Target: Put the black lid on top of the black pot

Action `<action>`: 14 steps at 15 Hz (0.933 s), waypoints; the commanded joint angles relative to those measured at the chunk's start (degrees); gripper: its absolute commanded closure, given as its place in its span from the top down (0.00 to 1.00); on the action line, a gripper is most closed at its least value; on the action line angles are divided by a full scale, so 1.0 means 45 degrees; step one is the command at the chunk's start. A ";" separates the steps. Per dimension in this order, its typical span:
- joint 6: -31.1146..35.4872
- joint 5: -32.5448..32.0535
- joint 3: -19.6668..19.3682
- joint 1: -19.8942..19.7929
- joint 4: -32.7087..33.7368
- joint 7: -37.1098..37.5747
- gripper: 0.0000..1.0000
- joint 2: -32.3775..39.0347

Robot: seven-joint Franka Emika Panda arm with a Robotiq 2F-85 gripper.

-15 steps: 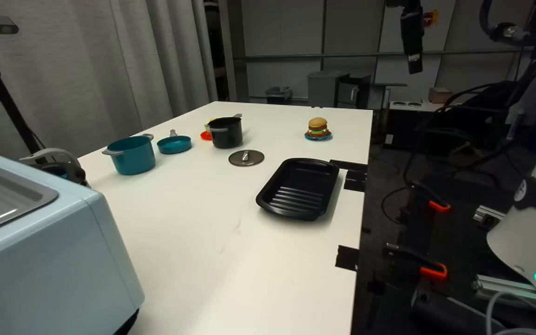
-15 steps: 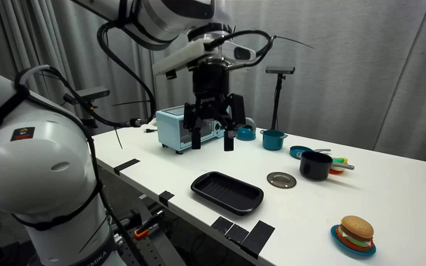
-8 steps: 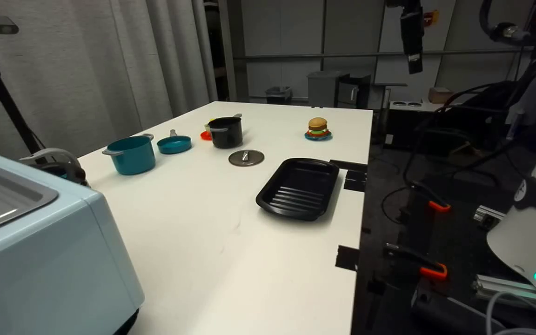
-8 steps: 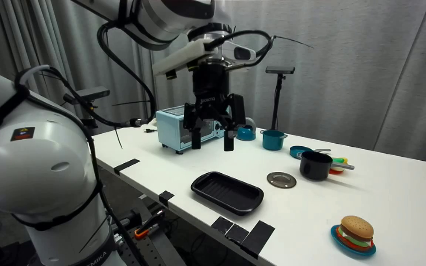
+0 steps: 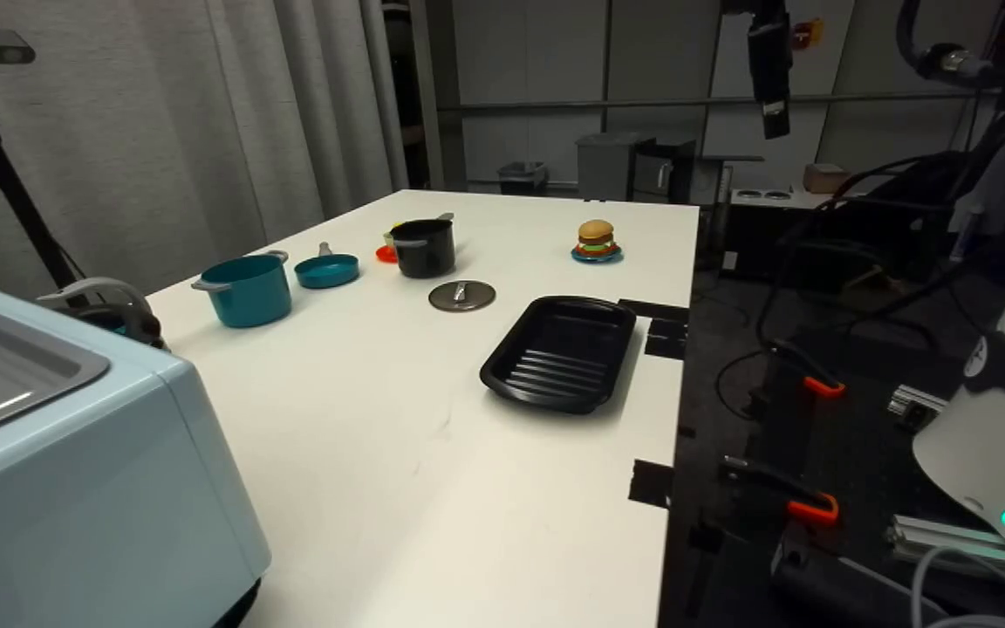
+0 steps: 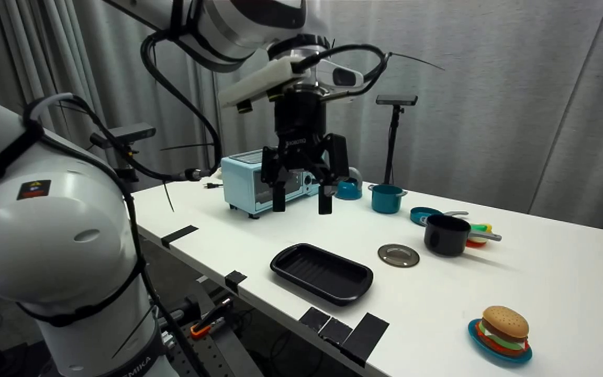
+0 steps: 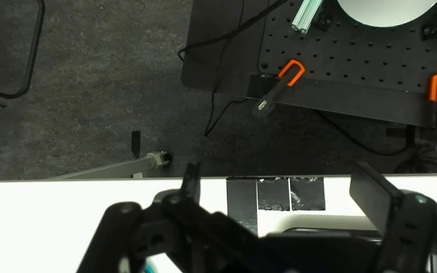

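Observation:
The black lid (image 6: 398, 255) is a flat dark disc with a centre knob. It lies on the white table and also shows in an exterior view (image 5: 446, 299). The black pot (image 6: 445, 238) stands upright just beyond the lid, its grey handle out to one side and its top uncovered; it shows there too (image 5: 427, 253). My gripper (image 6: 301, 201) points down, open and empty, high above the table and apart from both. In the wrist view my gripper's fingers (image 7: 279, 187) are wide apart with nothing between them. The lid and pot are not visible in the wrist view.
A black ridged pan (image 6: 322, 275) lies between the lid and the table's near edge. A teal pot (image 6: 386, 199), teal pan (image 6: 423, 213) and light-blue oven (image 6: 249, 183) stand farther back. A toy burger (image 6: 505, 327) sits on a blue plate (image 6: 498, 358).
My arm and gripper have shifted very slightly, a little to the right in an exterior view. The gripper stays open. The lid, pot and other objects have not moved.

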 commanded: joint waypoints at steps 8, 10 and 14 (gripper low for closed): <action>0.0476 -0.0594 -0.1520 -0.0339 0.1997 0.0109 1.00 0.2767; 0.0489 -0.0585 -0.1559 -0.0366 0.2377 0.0180 1.00 0.3342; 0.0489 -0.0585 -0.1557 -0.0368 0.2506 0.0218 1.00 0.3535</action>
